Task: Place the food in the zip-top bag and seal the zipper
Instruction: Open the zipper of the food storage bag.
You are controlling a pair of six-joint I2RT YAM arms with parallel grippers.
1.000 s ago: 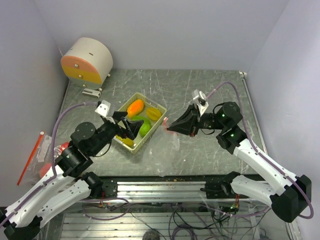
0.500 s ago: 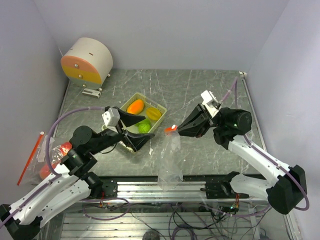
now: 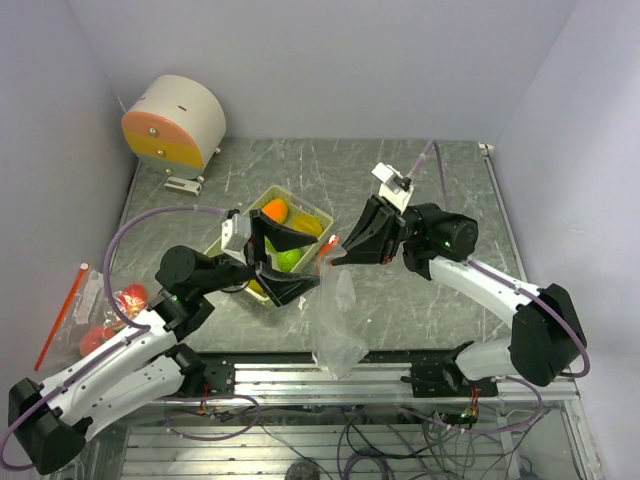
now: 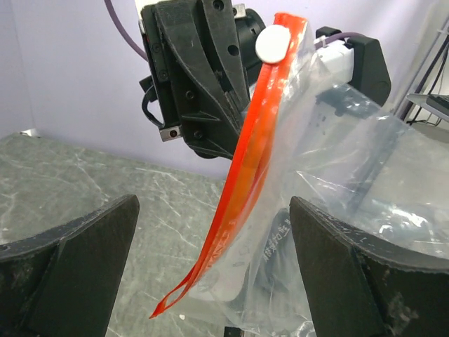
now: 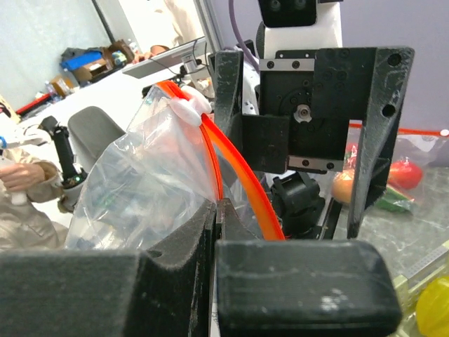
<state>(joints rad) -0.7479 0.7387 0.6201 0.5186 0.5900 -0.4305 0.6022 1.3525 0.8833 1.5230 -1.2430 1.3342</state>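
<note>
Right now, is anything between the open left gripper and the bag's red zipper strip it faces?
Nothing visible does. The red zipper strip of the zip-top bag hangs in open air directly in front of the open left gripper. The right gripper pinches the bag's top edge from the far side.

Clear bag [image 3: 337,325] with red-orange zipper [image 4: 247,168], white slider [image 4: 271,43], orange and green food [image 3: 273,210], pale yellow-green tray [image 3: 305,202]

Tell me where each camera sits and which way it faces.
Top external: above and behind the bases, looking down on the table, tray, left gripper, right gripper.
Left wrist: on the left arm, looking between its open fingers at the bag and right gripper.
Right wrist: on the right arm, fingers shut on the bag, facing the left gripper.
Shared: both wrist views show the red zipper.
</note>
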